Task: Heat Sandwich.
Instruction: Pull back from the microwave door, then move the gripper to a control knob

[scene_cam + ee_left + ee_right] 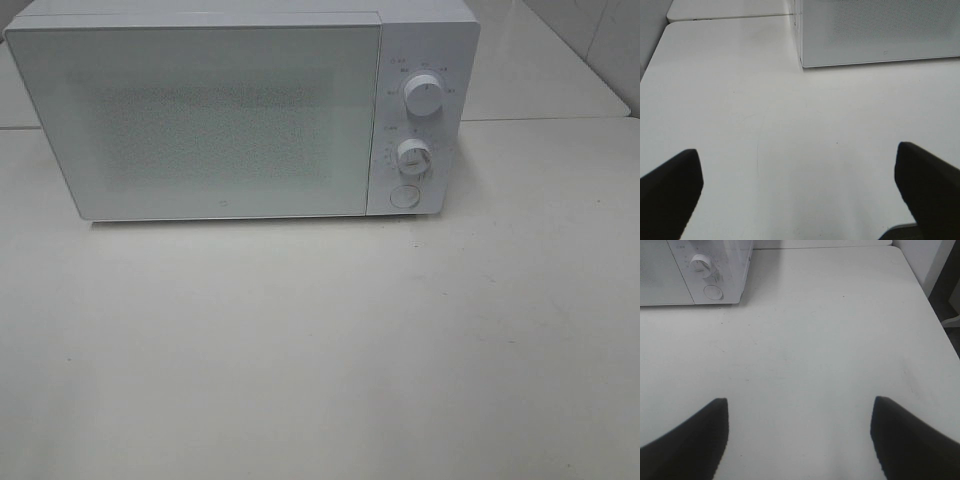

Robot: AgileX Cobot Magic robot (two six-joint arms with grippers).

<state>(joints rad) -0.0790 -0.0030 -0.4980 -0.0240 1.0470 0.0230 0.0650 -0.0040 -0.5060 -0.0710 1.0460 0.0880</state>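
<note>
High view: microwave (220, 120), door shut, at 12 o'clock on table (320, 350); sandwich not seen anywhere. Left wrist: left gripper (796, 151) spread wide, empty. Right wrist: right gripper (800, 401) spread, empty. Sandwich probably light, soft, crushable; grip gently across the crusts.

My left gripper (796, 150) hung over the white counter (730, 75) with its dark fingers (670, 192) spread wide, and only counter surface showed between them. The white microwave (875, 32) sat ahead, door closed, well apart from both fingers.
</note>
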